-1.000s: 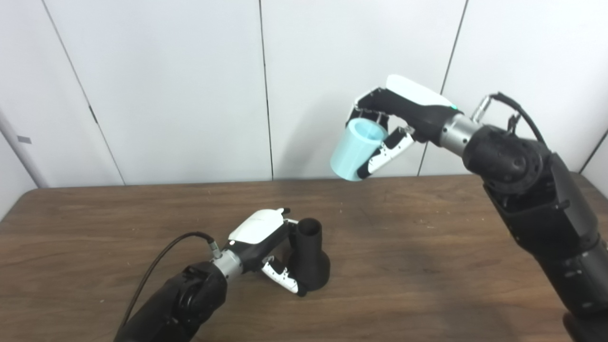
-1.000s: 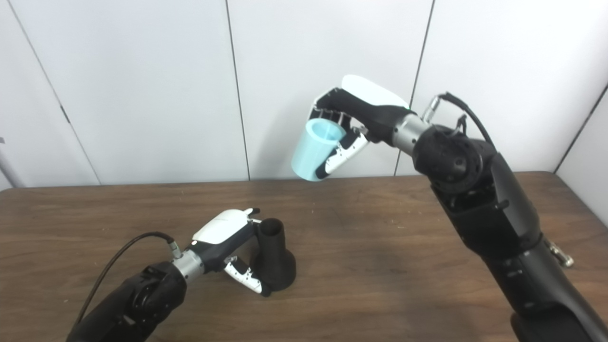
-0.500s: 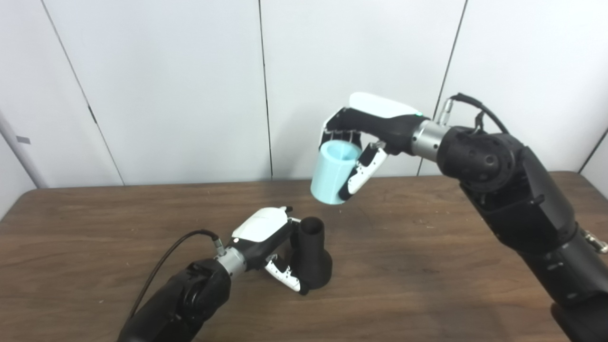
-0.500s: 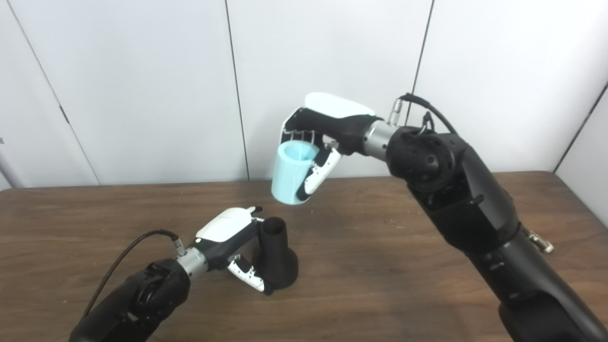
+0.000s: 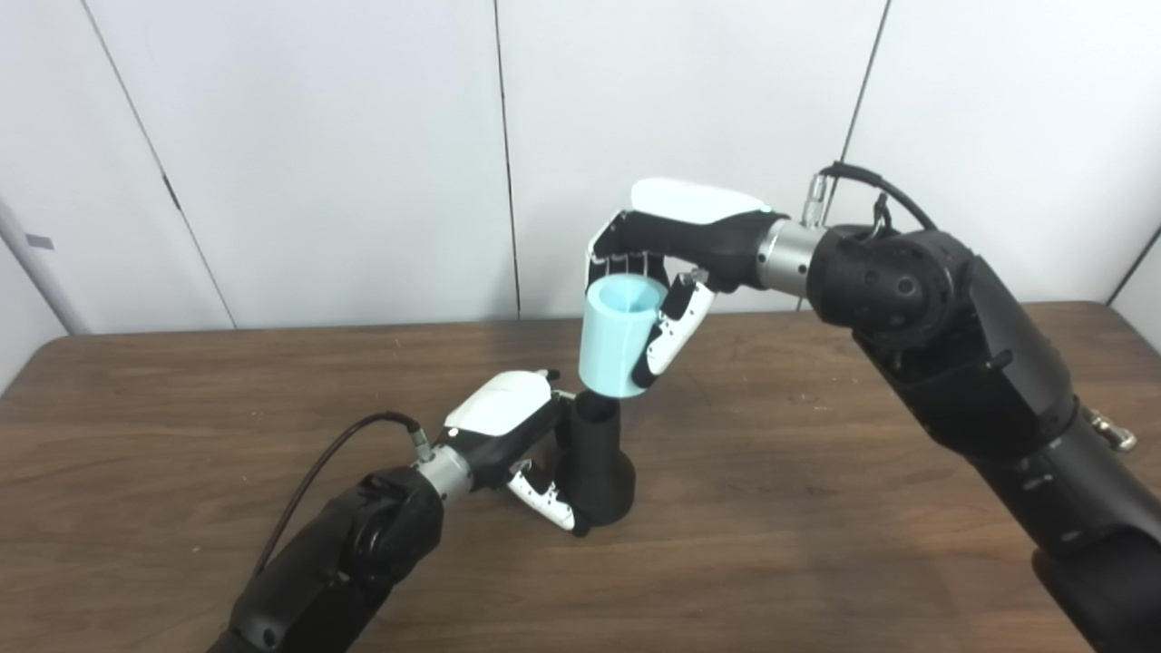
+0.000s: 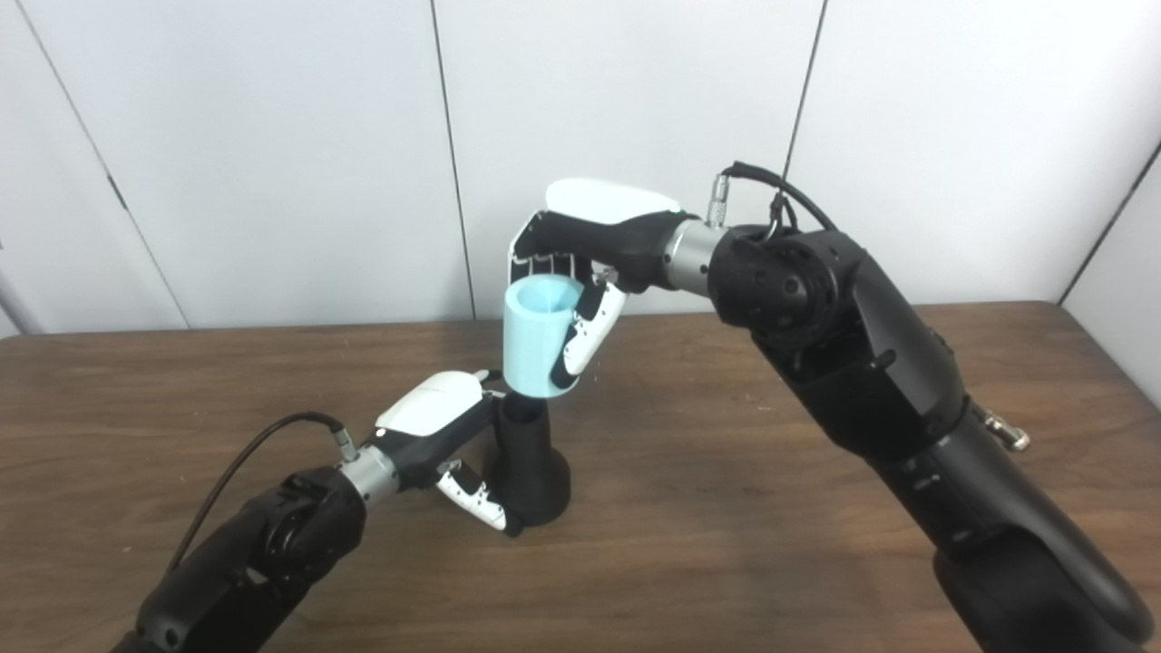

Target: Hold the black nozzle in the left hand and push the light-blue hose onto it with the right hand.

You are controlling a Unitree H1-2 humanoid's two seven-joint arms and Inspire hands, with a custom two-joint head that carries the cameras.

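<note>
The black nozzle (image 5: 599,467) stands upright on the brown table (image 5: 816,508), wide base down and narrow neck up. My left hand (image 5: 508,440) is shut on it from the left, fingers around the neck and thumb at the base. The light-blue hose (image 5: 619,337), a short open tube, hangs upright right above the neck, its bottom rim at the neck's top. My right hand (image 5: 667,254) is shut on the hose, fingers behind it and thumb down its right side. Whether the neck has entered the hose is hidden.
White wall panels (image 5: 363,136) rise behind the table's far edge. A small metal connector (image 5: 1108,430) sticks out from the side of my right arm. A black cable (image 5: 317,472) loops from my left wrist.
My right hand has carried the hose down and to the left, from high over the table's back edge to just above the nozzle's neck, turning it upright. The left hand and nozzle stayed put.
</note>
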